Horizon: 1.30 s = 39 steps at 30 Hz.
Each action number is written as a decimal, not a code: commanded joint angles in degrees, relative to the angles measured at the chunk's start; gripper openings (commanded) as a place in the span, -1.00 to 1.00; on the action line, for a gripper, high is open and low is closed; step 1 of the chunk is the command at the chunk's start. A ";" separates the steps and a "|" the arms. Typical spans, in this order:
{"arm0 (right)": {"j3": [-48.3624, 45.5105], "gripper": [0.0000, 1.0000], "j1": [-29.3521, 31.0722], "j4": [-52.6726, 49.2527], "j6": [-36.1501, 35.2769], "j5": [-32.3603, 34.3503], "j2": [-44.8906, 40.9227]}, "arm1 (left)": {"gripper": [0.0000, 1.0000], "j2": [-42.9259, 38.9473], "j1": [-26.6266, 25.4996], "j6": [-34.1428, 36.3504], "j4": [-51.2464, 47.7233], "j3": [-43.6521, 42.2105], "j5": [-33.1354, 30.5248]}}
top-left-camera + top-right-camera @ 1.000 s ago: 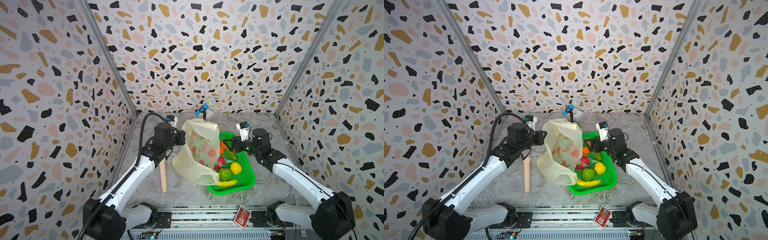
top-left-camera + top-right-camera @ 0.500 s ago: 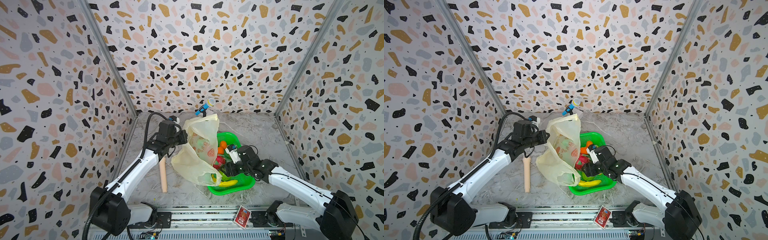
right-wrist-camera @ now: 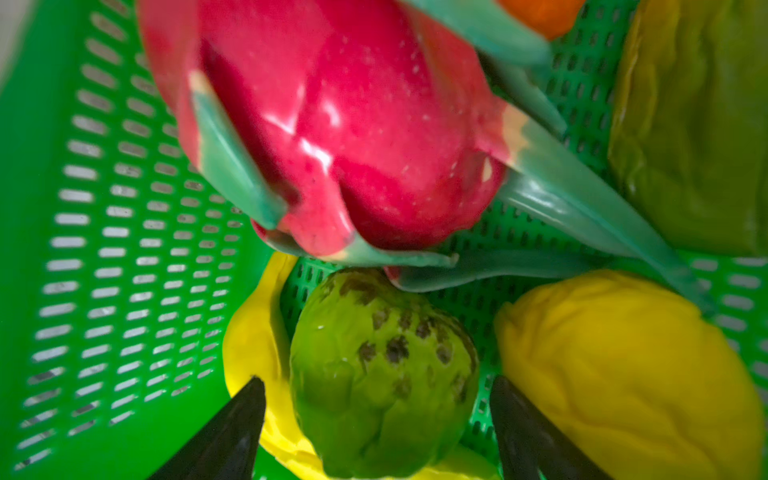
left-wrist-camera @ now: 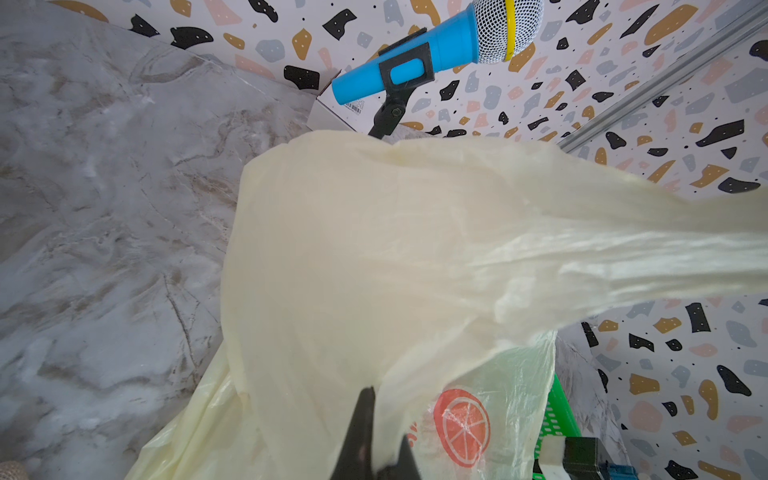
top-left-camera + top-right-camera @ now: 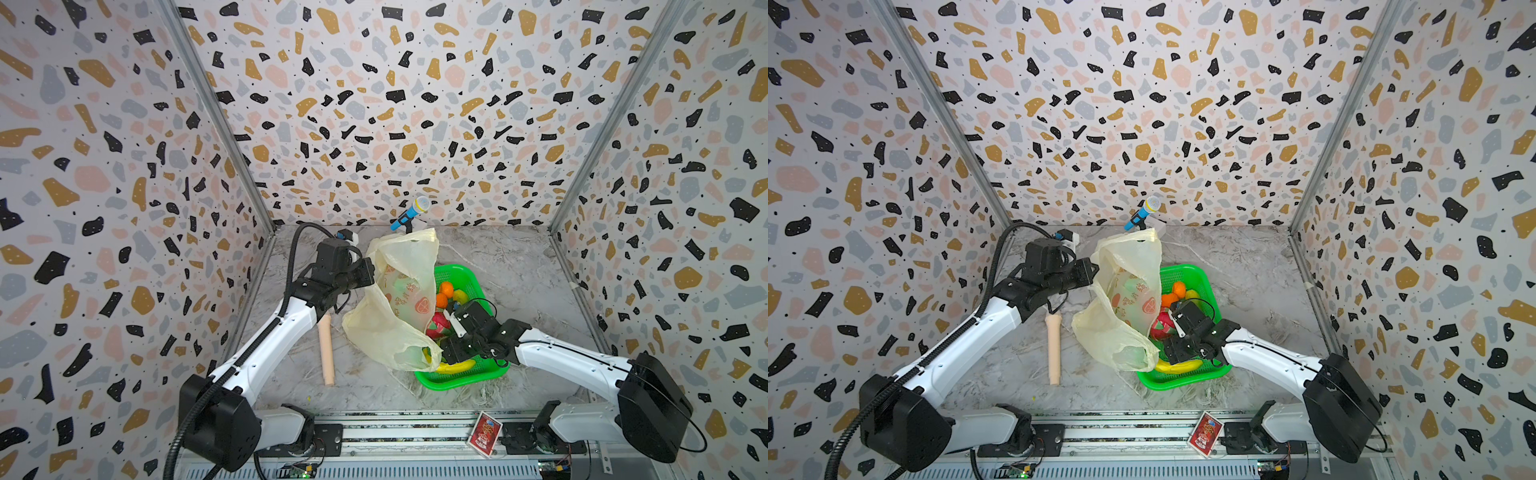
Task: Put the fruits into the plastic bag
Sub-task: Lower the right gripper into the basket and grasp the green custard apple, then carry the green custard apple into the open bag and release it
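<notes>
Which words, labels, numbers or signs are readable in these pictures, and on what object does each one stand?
No text is readable with certainty.
plastic bag: orange-red characters beside a printed citrus slice, too blurred to read.
white box behind the blue toy microphone: barcode sticker, digits too small to read.
red card on the front rail: printed design, too small to read.

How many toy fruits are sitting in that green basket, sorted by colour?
Orange: 2, oranges
Yellow: 2, lemon, banana
Green: 2, bumpy fruit, mango
Red-pink: 1, dragon fruit
Total: 7
</notes>
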 commanded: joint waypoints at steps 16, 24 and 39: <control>0.23 0.23 0.41 3.03 -1.14 4.53 4.76 | -1.00 -1.25 0.25 -0.99 0.91 -0.76 -0.16; 0.25 0.02 0.34 1.54 2.35 10.49 -8.08 | -1.00 -0.30 0.23 -1.39 0.43 -0.49 -0.61; 18.45 0.07 0.91 15.77 -8.06 -10.93 0.38 | -1.00 -2.72 0.23 -2.73 -2.66 -1.38 0.02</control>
